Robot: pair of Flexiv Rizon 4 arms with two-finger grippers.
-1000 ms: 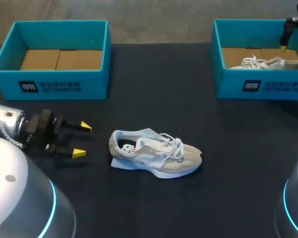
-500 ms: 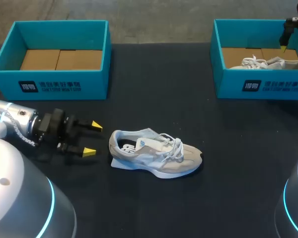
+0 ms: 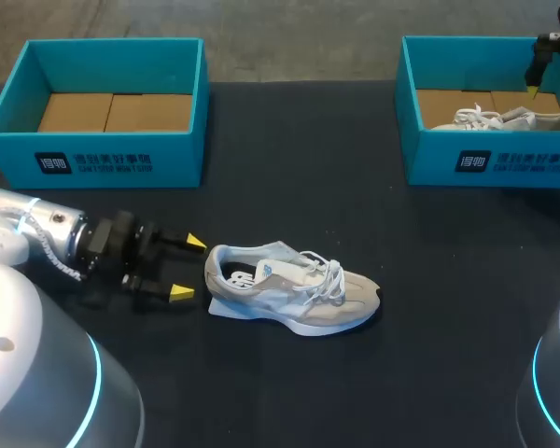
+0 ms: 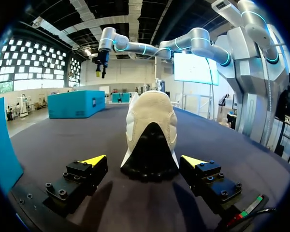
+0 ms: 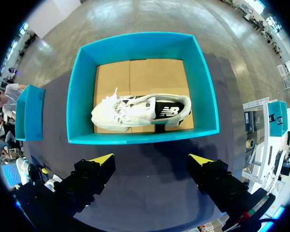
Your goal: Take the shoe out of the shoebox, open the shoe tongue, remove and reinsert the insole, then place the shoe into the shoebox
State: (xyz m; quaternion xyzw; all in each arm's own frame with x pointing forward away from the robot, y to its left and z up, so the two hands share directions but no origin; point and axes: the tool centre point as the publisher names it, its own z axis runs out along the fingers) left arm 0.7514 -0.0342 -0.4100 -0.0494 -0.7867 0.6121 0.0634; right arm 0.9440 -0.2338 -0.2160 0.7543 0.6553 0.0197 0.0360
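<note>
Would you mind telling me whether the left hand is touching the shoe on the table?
Apart. The left wrist view shows a clear gap between the shoe and each finger of the left hand.

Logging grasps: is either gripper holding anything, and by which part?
Nothing is held. Left gripper open behind the heel of the loose shoe; right gripper open above the boxed shoe.

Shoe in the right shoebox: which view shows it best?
Right wrist view: the shoe shows whole from above inside the shoebox. Head view catches only laces and upper over the front wall. Left wrist view: hidden.
</note>
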